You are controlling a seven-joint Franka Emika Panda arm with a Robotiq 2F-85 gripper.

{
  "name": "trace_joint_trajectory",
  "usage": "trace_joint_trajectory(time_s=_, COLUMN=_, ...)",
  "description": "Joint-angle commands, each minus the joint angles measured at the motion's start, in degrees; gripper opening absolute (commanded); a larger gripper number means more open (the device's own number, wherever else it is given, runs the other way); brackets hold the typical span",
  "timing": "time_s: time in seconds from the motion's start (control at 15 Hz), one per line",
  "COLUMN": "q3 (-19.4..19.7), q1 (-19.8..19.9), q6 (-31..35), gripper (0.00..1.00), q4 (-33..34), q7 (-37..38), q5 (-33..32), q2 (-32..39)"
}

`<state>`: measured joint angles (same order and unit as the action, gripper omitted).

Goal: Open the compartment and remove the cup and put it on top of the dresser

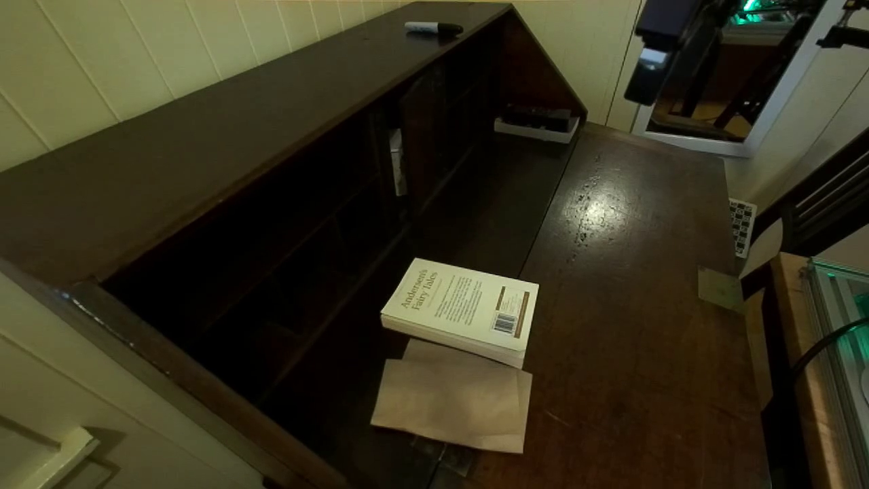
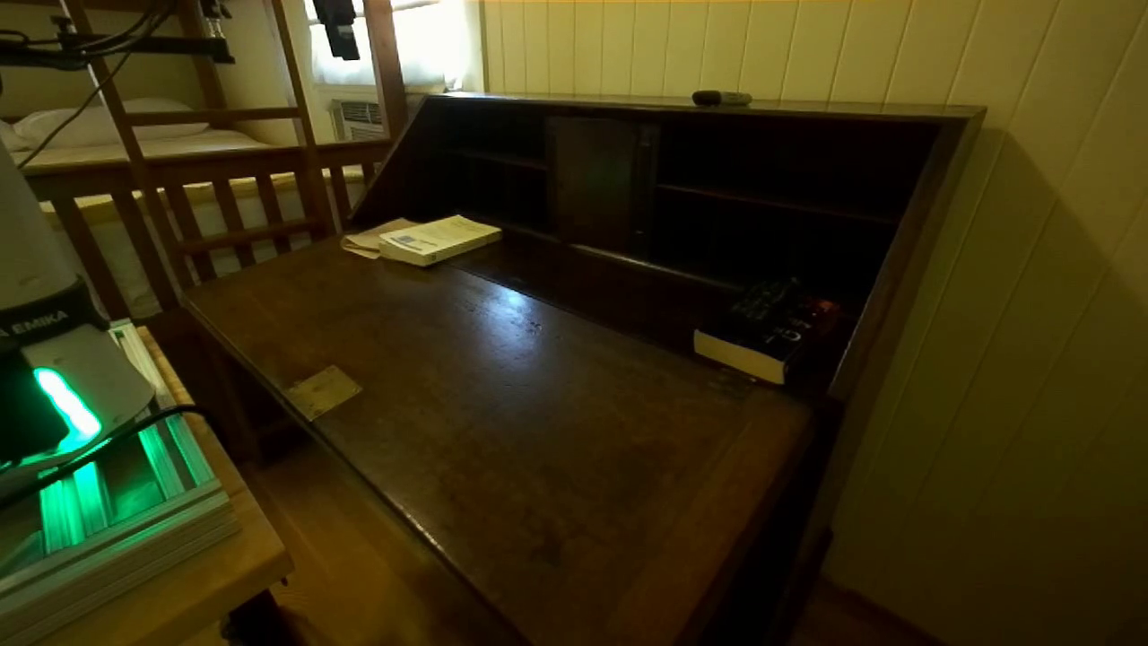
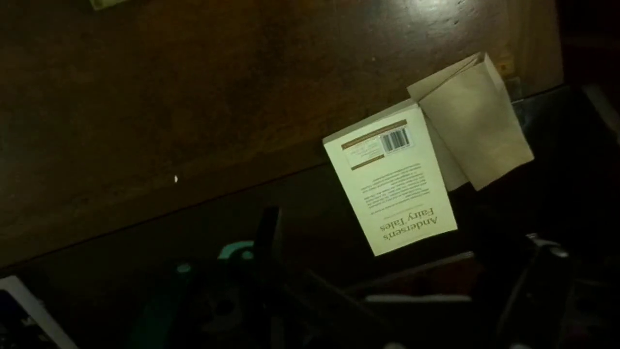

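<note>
The dark brown dresser fills both exterior views. Its compartment door stands ajar; the door also shows in an exterior view. The pale white cup stands inside, partly visible through the gap. It is behind the door in an exterior view and not visible in the wrist view. My gripper shows in the wrist view with its dark fingers wide apart and nothing held between them. It is high above the dresser. Dark blurred parts at the top of both exterior views may belong to it.
A cream book and a brown paper envelope lie on the desk surface. A thick black book lies at the opposite end. A marker lies on the dresser's top. Doorless pigeonholes flank the door.
</note>
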<state>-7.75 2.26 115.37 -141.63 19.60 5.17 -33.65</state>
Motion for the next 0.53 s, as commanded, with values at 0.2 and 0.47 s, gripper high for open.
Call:
trace_joint_trajectory(time_s=0.2, q3=0.13, q1=1.88, q6=9.06, gripper=1.0, q4=5.3, q7=1.25, q5=-6.42, q2=11.46)
trace_joint_trajectory(time_s=0.47, q3=0.79, q1=3.36, q6=12.21, gripper=1.0, q4=9.23, q7=2.32, q5=-10.47, q2=18.09)
